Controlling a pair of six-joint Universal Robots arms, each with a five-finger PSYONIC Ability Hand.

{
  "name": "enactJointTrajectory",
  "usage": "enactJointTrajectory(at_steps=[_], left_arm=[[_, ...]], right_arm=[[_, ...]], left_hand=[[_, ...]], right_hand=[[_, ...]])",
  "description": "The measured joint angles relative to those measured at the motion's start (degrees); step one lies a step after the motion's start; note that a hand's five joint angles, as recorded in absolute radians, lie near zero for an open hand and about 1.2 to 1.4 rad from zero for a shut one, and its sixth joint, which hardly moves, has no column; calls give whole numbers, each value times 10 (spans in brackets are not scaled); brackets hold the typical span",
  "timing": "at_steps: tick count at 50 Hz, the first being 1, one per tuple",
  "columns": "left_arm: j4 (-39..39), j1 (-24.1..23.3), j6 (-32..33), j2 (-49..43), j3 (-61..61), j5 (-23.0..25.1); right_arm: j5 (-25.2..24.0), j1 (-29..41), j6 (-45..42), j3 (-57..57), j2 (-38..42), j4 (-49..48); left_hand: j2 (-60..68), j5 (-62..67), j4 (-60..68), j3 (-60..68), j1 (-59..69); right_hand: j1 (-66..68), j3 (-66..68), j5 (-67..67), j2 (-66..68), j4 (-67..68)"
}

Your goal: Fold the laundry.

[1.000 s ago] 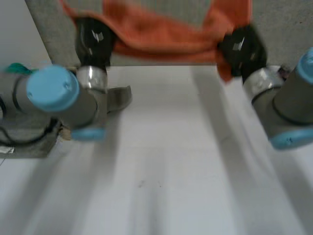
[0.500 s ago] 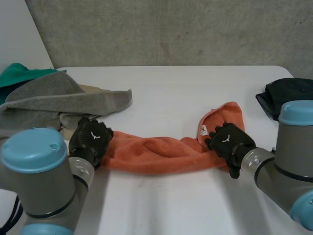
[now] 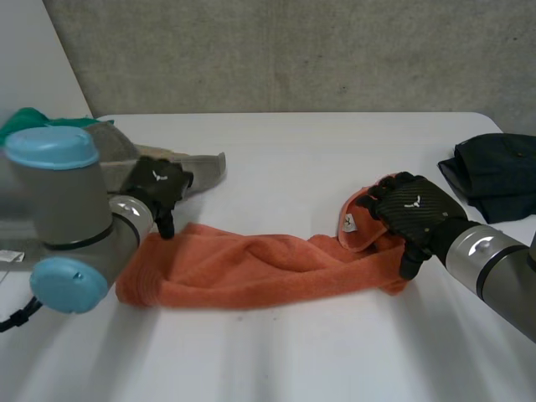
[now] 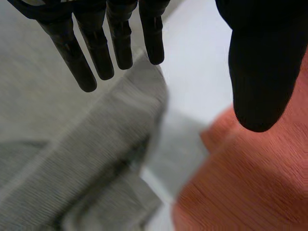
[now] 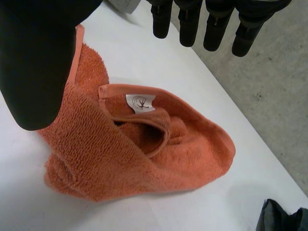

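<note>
An orange towel (image 3: 251,268) lies bunched in a long roll across the white table (image 3: 285,159). My left hand (image 3: 157,188) hovers just above its left end, fingers (image 4: 98,45) straight and spread, thumb over the orange towel (image 4: 250,183); it holds nothing. At the roll's right end my right hand (image 3: 412,209) hangs over the crumpled end with the white label (image 3: 347,223). Its fingers (image 5: 192,19) are straight and apart above the orange towel (image 5: 144,154), and it grips nothing.
A grey towel (image 3: 197,167) lies on a pile at the table's left, with a green cloth (image 3: 29,119) behind it; the grey towel (image 4: 82,168) lies under my left fingers. A dark garment (image 3: 494,172) sits at the right edge. A concrete wall (image 3: 285,50) stands behind.
The towel was held up high a second ago, then laid on the table. Both hands have let go and opened; they have lifted back off the towel's ends.
</note>
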Motion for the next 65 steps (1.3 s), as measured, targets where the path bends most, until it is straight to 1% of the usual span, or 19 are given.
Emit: enactJointTrajectory(at_steps=[6,12,14,21,23,24,25,28,30,35,38,42,45,50,53,56,60,65], left_arm=[[-34,30,-5,-66,41,1],[-36,45,-2,-106,62,-2],[-35,47,-1,-114,66,-3],[-35,45,0,-127,68,-4],[-36,43,0,-126,67,-4],[-36,42,1,-126,66,-4],[-36,41,1,-125,65,-5],[-33,37,0,-119,62,-8],[-30,34,-1,-114,60,-10],[-9,21,-5,-71,43,-18],[10,12,-7,-26,23,-22],[30,-3,-8,34,-3,-23],[38,-16,-8,78,-17,-22],[44,-41,-5,153,-39,-21],[45,-58,-3,206,-54,-21],[45,-72,-1,243,-67,-20],[45,-87,1,284,-83,-20],[46,-95,2,310,-97,-20]], right_arm=[[-3,-14,-4,10,2,-1],[-6,-21,-8,19,3,-4],[-8,-22,-8,21,4,-4],[-10,-23,-8,24,4,-5],[-10,-22,-8,24,4,-5],[-10,-22,-9,24,4,-5],[-10,-22,-9,24,4,-5],[-9,-22,-9,23,4,-6],[-9,-23,-8,23,4,-6],[-7,-25,-6,19,4,-9],[-8,-32,-4,11,3,-11],[-13,-48,-3,-18,5,-9],[-26,-60,-5,-58,20,5],[-74,-81,-8,-164,78,70],[-117,-89,-12,-249,136,129],[-145,-90,-20,-305,182,163],[-169,-86,-46,-353,236,180],[-172,-72,-94,-372,285,179]], left_hand=[[0,0,0,0,0],[1,0,1,0,0],[27,25,26,28,30],[194,175,189,189,208],[261,241,259,259,279],[339,325,338,338,359],[377,366,376,376,393],[441,421,439,437,431],[450,422,450,446,431],[451,422,451,447,431],[451,422,451,447,431],[452,422,451,448,431],[452,422,451,449,431],[454,422,452,451,431],[454,422,453,451,431],[454,422,453,452,431],[454,422,453,452,431],[454,422,454,452,431]], right_hand=[[0,0,0,0,0],[0,0,0,0,0],[0,0,0,0,0],[0,0,0,0,0],[0,0,0,0,0],[0,0,0,0,0],[0,0,0,0,0],[0,0,0,0,0],[0,0,0,0,0],[0,0,0,0,0],[0,0,0,0,0],[0,0,0,0,0],[0,0,0,0,0],[0,0,0,0,0],[0,0,0,0,0],[0,0,0,0,0],[0,0,0,0,0],[0,0,0,0,0]])
